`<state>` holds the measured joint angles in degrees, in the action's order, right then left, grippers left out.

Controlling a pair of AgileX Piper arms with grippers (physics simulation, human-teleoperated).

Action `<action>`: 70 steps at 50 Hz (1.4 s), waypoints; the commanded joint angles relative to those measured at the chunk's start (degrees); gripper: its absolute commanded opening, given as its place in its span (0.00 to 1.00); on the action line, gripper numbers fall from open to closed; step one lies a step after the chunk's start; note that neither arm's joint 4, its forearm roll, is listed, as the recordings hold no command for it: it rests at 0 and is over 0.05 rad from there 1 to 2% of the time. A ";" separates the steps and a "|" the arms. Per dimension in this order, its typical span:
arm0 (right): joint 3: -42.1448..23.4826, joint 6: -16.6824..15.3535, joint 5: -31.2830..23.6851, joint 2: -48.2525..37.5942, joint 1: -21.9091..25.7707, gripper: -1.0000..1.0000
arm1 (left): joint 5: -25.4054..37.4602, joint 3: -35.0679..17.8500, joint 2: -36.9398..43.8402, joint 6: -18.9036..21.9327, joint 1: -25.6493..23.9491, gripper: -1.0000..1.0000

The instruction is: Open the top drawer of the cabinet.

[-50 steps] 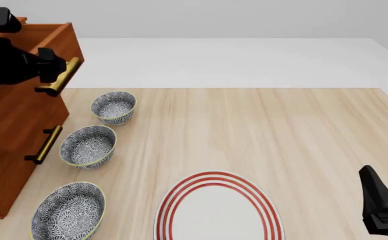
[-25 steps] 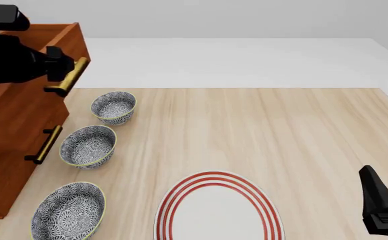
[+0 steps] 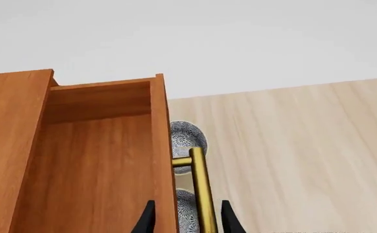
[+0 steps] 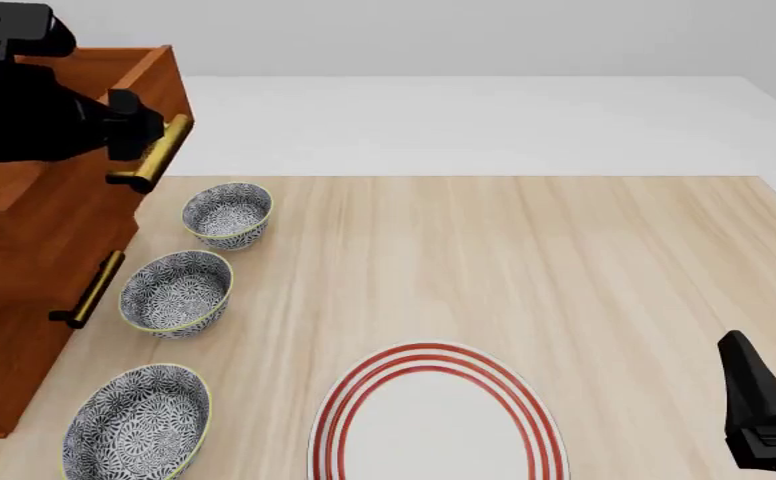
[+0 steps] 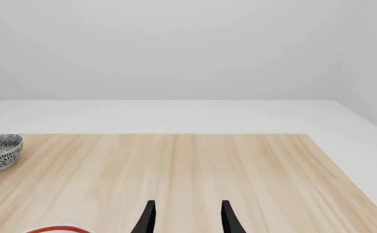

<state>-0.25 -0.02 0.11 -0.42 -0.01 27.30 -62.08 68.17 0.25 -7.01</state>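
Observation:
The cabinet point(image 4: 15, 290) stands at the table's left edge. Its top drawer point(image 4: 148, 75) is pulled part way out to the right, and the left wrist view looks down into the bare wooden box point(image 3: 97, 165). The brass handle point(image 4: 161, 155) runs along the drawer front. My left gripper point(image 4: 141, 130) sits over that handle. In the left wrist view the handle point(image 3: 201, 189) and the drawer's front panel lie between the spread fingers of the left gripper point(image 3: 187, 224), which is open. My right gripper point(image 4: 762, 415) rests open near the front right corner, holding nothing point(image 5: 187, 221).
Three patterned bowls point(image 4: 227, 214) point(image 4: 176, 291) point(image 4: 139, 420) line up just right of the cabinet, under the drawer's path. A red-ringed plate point(image 4: 435, 420) lies at the front middle. The second drawer's handle point(image 4: 91, 288) sticks out toward the bowls.
The top drawer has slid further out to the right, and my left gripper has travelled with its handle. The right arm has stayed still.

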 commanded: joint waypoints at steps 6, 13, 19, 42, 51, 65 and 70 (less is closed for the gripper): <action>0.00 0.01 0.00 -0.02 0.00 1.00 | 0.81 -0.55 -0.42 0.25 -1.69 1.00; 0.00 0.02 0.00 -0.02 0.01 1.00 | 1.16 -0.82 -0.65 0.41 -2.04 1.00; 0.00 0.01 0.00 0.00 0.00 1.00 | 1.46 -0.93 -0.92 0.36 -2.97 1.00; 0.00 0.01 0.00 -0.01 0.00 1.00 | 2.09 -2.61 -1.25 -0.59 -7.51 1.00; 0.00 -0.01 0.00 -0.01 0.00 1.00 | 1.81 -3.42 -0.19 0.05 -7.72 1.00; 0.00 0.00 0.00 0.00 0.01 1.00 | 1.57 -3.20 1.02 -0.78 -8.79 1.00; 0.00 0.00 0.00 -0.01 0.00 1.00 | 1.20 -2.72 1.01 -1.05 -9.07 1.00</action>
<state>-0.25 -0.02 0.11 -0.42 -0.01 28.73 -65.10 68.81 -0.09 -15.27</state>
